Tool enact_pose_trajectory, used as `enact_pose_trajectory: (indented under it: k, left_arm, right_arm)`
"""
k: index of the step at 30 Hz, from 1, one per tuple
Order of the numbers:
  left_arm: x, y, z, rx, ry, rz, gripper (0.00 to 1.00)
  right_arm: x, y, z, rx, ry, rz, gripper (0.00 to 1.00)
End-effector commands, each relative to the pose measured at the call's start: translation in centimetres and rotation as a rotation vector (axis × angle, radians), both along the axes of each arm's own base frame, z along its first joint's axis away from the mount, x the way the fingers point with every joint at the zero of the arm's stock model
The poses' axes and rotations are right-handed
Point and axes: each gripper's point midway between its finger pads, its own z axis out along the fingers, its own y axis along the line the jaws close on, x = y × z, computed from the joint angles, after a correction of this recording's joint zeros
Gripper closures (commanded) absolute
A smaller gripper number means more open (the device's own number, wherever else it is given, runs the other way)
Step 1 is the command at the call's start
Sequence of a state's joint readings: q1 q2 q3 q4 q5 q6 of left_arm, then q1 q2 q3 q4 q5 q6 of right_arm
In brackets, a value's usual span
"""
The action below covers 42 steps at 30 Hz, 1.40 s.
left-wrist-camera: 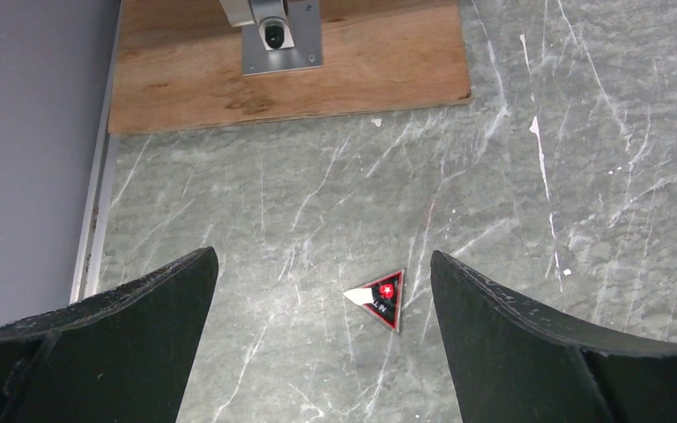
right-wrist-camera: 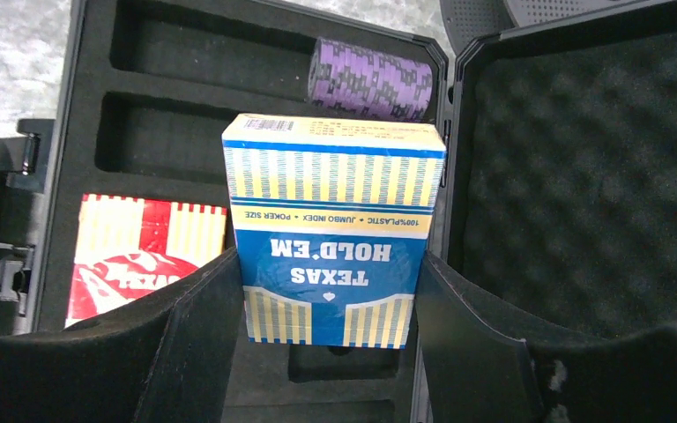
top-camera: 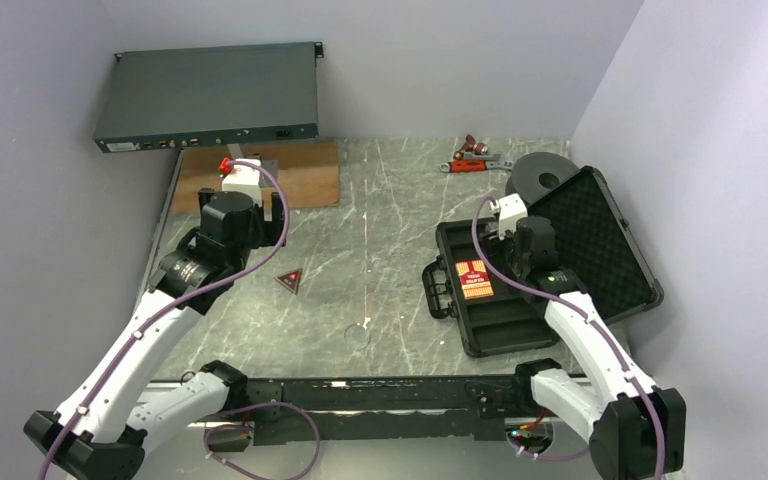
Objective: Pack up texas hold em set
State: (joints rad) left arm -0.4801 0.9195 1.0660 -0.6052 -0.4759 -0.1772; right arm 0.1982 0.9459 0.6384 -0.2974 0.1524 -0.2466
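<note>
Okay, my right gripper is clamped on the blue card box, centre frame, over the open case. It's a light, stiff, slick carton, so I grip the flat sides. My left gripper is spread wide above the red triangle, lower centre, which is probably thin.

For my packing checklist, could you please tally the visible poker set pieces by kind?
Card boxes: 2, red card box and blue card box
Purple chip stack: 1
Red triangle: 1
Clear disc: 1
Black case: 1
Total: 6
</note>
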Motion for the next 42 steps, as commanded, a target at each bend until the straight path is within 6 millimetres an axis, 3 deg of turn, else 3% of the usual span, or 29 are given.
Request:
enact_pose_trajectory:
  k: [1, 8, 13, 23, 24, 25, 26, 27, 29, 34, 40, 42]
  left_arm:
    - [0.5, -0.6, 0.4, -0.021, -0.022, -0.015, 0.03]
    - [0.7, -0.7, 0.1, -0.015, -0.011, -0.017, 0.03]
    - [0.7, -0.8, 0.0, -0.02, -0.012, -0.022, 0.03]
    - [0.7, -0.9, 0.0, -0.025, -0.013, -0.028, 0.03]
    - [0.7, -0.9, 0.0, -0.024, -0.012, -0.026, 0.03]
    - [0.6, -0.9, 0.1, -0.023, -0.013, -0.025, 0.03]
    - [0.6, -0.9, 0.1, -0.024, -0.014, -0.025, 0.03]
    - [0.6, -0.9, 0.1, -0.024, -0.015, -0.024, 0.03]
    - [0.6, -0.8, 0.1, -0.023, -0.015, -0.021, 0.02]
    - [0.7, -0.8, 0.0, -0.019, -0.012, -0.021, 0.03]
    - [0.8, -0.6, -0.1, -0.009, -0.01, -0.012, 0.03]
    - [0.8, -0.5, 0.0, -0.006, -0.011, -0.008, 0.03]
  right_arm:
    - [1.7, -0.2, 1.9, 0.004, -0.104, 0.049, 0.99]
    - [2.0, -0.5, -0.2, 0.047, -0.051, 0.087, 1.0]
    - [1.2, -1.0, -2.3, 0.023, 0.024, 0.078, 1.0]
    - [0.6, -3.6, -3.7, -0.053, 0.097, -0.064, 0.97]
    - [0.8, -4.0, -3.7, -0.06, 0.099, -0.091, 0.93]
    - [0.8, -4.2, -3.8, -0.059, 0.107, -0.108, 0.71]
    - [0.9, -4.1, -4.0, -0.054, 0.117, -0.111, 0.16]
    - [0.8, -4.0, -4.1, -0.048, 0.128, -0.112, 0.02]
    - [0.9, -4.1, -4.1, -0.043, 0.131, -0.124, 0.0]
    - [1.2, -3.8, -1.3, -0.005, 0.067, -0.139, 0.0]
    - [2.1, -2.5, 8.0, 0.169, -0.13, -0.185, 0.0]
    - [2.7, -2.1, 10.2, 0.328, -0.203, -0.282, 0.0]
